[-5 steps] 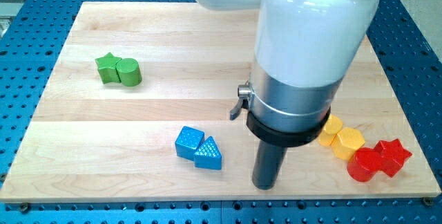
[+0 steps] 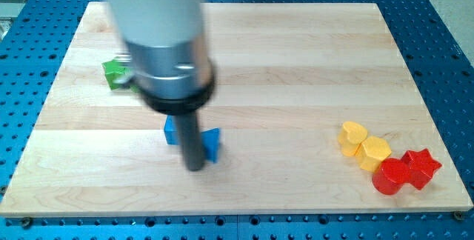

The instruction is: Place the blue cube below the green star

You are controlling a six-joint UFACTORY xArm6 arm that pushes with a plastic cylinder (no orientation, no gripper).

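My arm is blurred with motion and stands over the board's left half. My tip is down at the board between two blue blocks. The blue cube shows only as a sliver at the rod's left. The blue triangular block shows at the rod's right. Whether the rod touches either one is hidden. The green star lies at the upper left, partly hidden by the arm. The green cylinder beside it is mostly hidden.
A yellow heart-shaped block and a yellow hexagon block lie at the right. A red cylinder and a red star lie next to them near the board's lower right edge.
The arm swept left from the board's right half to the blue blocks. The blue blocks now sit a little higher and further left, with the rod between them.
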